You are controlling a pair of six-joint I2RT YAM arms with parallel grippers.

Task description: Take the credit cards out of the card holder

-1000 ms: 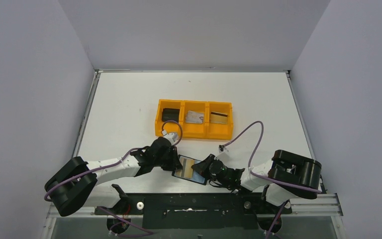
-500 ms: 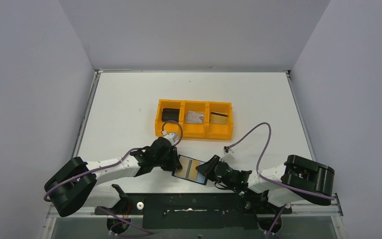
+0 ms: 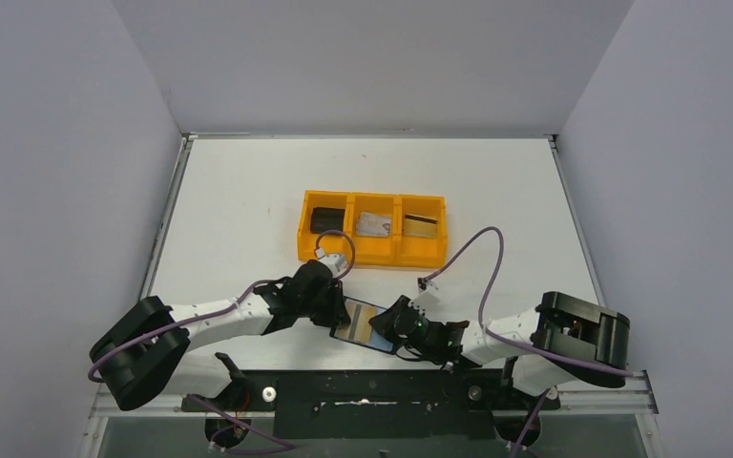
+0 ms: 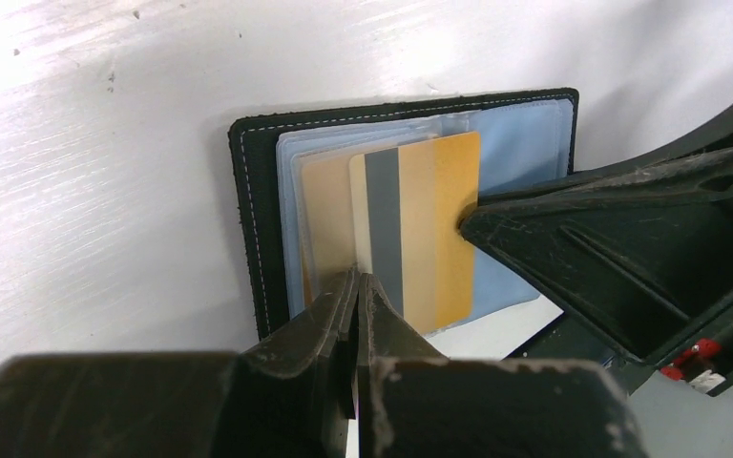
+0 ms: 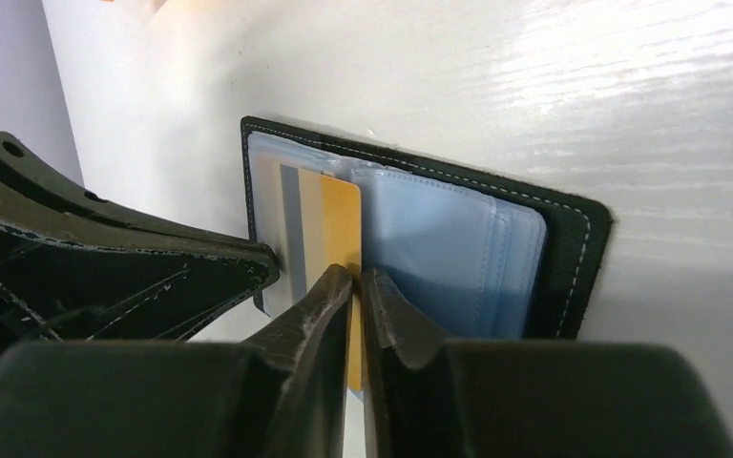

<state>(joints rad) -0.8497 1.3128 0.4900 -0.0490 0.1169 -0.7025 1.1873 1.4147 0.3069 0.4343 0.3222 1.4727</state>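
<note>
Already two cards (image 3: 373,225) lie in the orange tray (image 3: 372,256). A gold card (image 4: 439,229) sticks partly out of the open card holder (image 4: 248,210) on the bench (image 3: 248,191), and another seems to lie beneath it. The right end effector (image 5: 356,281) pinches its edge, while the left end effector (image 4: 358,286), pressed together, pins the holder.

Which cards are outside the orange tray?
The gold card on the open wallet and seemingly another beneath it; the silver card and the dark-striped card lie in the tray.

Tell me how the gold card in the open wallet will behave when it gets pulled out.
The gold card is probably stiff: its exposed part lies flat and straight-edged. It likely slides easily, being glossy inside smooth clear pockets. The card holder looks thin and may drag along unless pinned.
</note>
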